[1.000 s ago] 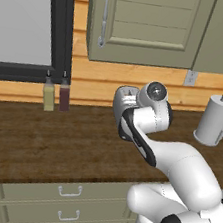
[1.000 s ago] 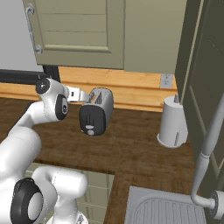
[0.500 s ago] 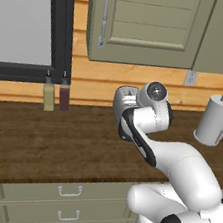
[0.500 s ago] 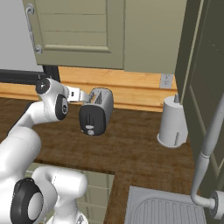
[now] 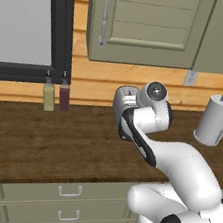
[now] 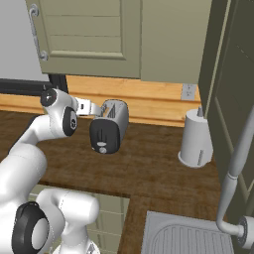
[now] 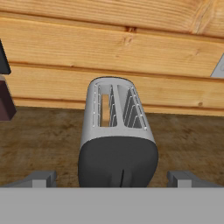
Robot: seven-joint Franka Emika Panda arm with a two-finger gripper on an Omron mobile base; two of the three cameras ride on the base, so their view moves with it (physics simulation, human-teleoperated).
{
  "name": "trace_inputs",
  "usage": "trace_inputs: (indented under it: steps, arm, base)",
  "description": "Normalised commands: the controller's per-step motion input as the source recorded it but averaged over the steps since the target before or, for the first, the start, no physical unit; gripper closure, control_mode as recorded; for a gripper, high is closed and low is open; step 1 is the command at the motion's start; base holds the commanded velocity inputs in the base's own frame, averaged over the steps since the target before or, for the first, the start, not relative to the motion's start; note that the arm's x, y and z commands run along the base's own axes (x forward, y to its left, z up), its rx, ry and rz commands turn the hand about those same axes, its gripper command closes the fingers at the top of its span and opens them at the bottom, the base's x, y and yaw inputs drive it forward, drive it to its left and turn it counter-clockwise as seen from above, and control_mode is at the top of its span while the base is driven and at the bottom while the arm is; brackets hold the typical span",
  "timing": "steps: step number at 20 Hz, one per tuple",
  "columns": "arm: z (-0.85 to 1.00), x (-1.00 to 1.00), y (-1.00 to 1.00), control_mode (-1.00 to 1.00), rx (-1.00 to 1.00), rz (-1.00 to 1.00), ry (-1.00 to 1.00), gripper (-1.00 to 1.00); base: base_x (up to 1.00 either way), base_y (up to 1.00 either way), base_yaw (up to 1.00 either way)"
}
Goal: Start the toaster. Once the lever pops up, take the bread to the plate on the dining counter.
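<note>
Two grey fingers [image 7: 41,178] stand spread as wide as they go, one on each side of the toaster's black end face, and nothing is held between them. The gripper [image 7: 111,179] sits low and close in front of the toaster [image 7: 116,131], which stands upright on the worktop with its two slots facing up; that end-on approach makes sense, I think, because the lever belongs to this black face. A thin vertical slot runs down the middle of the face, midway between the fingers, but I cannot make out the lever tab itself. Just beyond the face, in the slot nearer the left finger, a tan strip shows: the bread [image 7: 105,109], sunk in and standing on edge. So the toaster looks loaded and already started, and the next move is to wait for the lever to pop up.

Further out, the dark wooden worktop [image 5: 38,138] runs under everything, with pale green drawers [image 5: 66,192] below. Two bottles [image 5: 55,95] stand off to the left, a paper-towel roll [image 6: 196,139] to the right. Behind rises a pale plank wall [image 7: 131,43] with green cabinets [image 5: 142,22] above.
</note>
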Motion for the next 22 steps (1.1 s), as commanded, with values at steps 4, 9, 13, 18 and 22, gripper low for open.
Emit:
trace_inputs:
  steps: [4, 9, 13, 18, 22]
  arm:
    - [0.0, 0.0, 0.0, -1.0, 0.0, 0.0, 0.0, -1.0]
    - [0.0, 0.0, 0.0, -1.0, 0.0, 0.0, 0.0, -1.0]
    - [0.0, 0.0, 0.0, -1.0, 0.0, 0.0, 0.0, -1.0]
    - [0.0, 0.0, 0.0, -1.0, 0.0, 0.0, 0.0, -1.0]
    - [0.0, 0.0, 0.0, -1.0, 0.0, 0.0, 0.0, -1.0]
  base:
    - [0.0, 0.0, 0.0]
    - [0.0, 0.0, 0.0]
    - [0.0, 0.0, 0.0]
    - [0.0, 0.0, 0.0]
    - [0.0, 0.0, 0.0]
